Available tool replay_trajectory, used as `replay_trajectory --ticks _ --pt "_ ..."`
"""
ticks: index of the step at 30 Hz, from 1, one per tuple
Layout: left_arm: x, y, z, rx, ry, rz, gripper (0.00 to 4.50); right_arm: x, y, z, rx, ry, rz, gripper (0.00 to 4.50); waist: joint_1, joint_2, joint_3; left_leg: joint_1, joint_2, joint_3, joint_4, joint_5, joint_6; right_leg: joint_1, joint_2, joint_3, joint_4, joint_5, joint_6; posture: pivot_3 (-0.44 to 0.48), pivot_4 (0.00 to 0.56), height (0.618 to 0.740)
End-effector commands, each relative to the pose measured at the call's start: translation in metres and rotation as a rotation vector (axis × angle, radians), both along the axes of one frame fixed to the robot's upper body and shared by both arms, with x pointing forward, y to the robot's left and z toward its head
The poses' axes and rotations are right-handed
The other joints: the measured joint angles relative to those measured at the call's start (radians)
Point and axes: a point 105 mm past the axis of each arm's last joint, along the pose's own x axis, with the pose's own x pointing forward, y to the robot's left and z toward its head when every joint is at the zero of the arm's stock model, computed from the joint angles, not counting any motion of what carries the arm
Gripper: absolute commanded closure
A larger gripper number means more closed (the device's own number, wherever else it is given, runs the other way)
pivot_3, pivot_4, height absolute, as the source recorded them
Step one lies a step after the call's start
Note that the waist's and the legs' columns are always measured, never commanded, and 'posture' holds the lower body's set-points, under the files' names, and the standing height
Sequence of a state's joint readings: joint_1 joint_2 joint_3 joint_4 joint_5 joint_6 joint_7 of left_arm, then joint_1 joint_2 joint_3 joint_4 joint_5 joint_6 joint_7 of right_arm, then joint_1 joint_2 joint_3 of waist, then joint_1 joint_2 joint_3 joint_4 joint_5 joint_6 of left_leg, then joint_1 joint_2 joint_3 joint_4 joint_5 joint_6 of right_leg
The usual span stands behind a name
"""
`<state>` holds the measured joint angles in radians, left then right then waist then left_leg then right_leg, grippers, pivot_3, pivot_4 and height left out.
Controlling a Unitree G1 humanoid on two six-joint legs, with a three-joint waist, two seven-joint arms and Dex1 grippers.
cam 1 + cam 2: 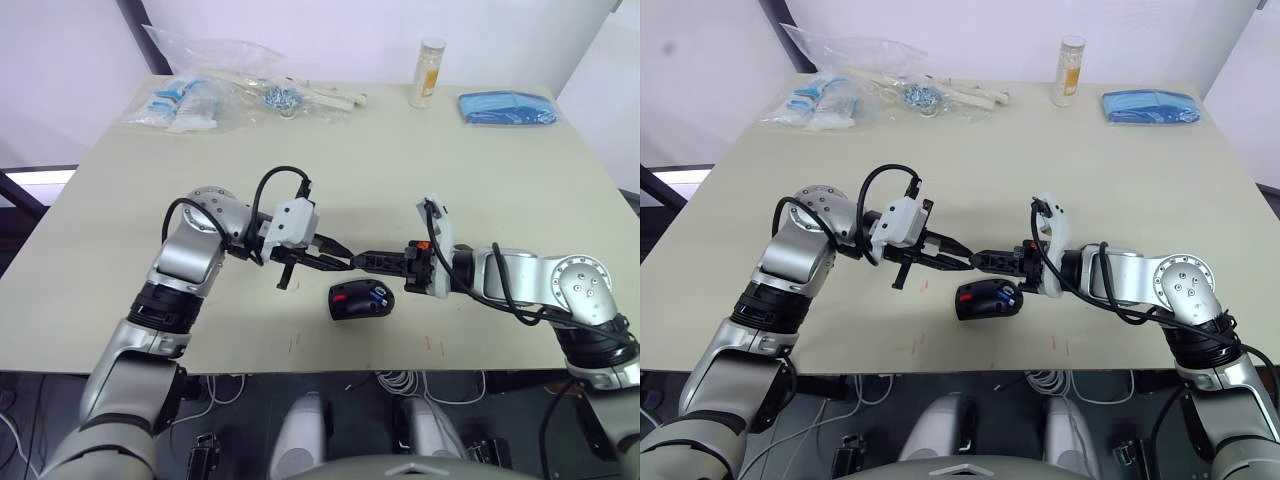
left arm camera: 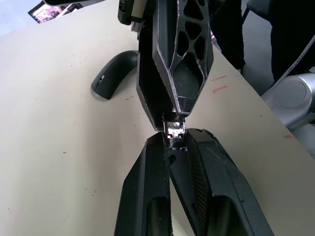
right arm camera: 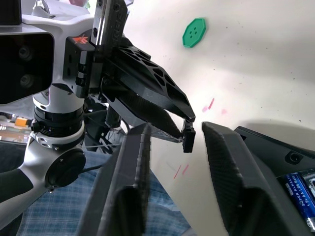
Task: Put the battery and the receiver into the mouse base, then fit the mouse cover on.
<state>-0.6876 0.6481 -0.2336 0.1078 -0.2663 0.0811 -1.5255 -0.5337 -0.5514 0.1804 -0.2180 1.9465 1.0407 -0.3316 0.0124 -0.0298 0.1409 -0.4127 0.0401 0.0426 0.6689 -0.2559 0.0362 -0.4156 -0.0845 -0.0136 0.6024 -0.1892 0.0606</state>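
Left pincer (image 1: 345, 263) clenched on receiver (image 2: 174, 132), offering it tip-to-tip to released right pincer (image 3: 172, 142) above mouse base (image 1: 361, 299) (battery (image 1: 380, 296) seated) for insertion

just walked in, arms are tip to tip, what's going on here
The left end effector pinches the small silver-ended receiver between the right end effector's open fingers. Below, the black oval mouse base with red wheel already holds the blue cylindrical battery. The glossy black curved mouse cover lies apart on the table.
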Motion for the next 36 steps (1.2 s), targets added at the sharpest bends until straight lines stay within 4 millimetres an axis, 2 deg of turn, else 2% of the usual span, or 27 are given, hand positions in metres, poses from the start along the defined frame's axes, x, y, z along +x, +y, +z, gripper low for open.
replay_trajectory --ticks 1,10,36 --pt "0.0005 -0.0015 0.0067 -0.008 -0.034 -0.012 4.45 -0.0006 0.0003 0.0116 0.028 -0.034 0.006 3.01 0.000 0.000 0.000 0.000 0.000 0.000 0.000 0.000 0.000 0.000 0.000 0.000 0.000 0.000 0.000 0.000 0.150 0.740" --pt "0.0017 -0.0024 0.0074 -0.018 -0.044 -0.005 4.45 -0.0016 -0.0009 0.0044 -0.006 -0.014 0.005 3.01 0.000 0.000 0.000 0.000 0.000 0.000 0.000 0.000 0.000 0.000 0.000 0.000 0.000 0.000 0.000 0.000 0.150 0.740" --pt "0.0031 -0.0011 0.0064 -0.015 -0.044 0.004 4.45 -0.0005 -0.0014 0.0021 -0.015 -0.002 -0.005 3.01 0.000 0.000 0.000 0.000 0.000 0.000 0.000 0.000 0.000 0.000 0.000 0.000 0.000 0.000 0.000 0.000 0.150 0.740"
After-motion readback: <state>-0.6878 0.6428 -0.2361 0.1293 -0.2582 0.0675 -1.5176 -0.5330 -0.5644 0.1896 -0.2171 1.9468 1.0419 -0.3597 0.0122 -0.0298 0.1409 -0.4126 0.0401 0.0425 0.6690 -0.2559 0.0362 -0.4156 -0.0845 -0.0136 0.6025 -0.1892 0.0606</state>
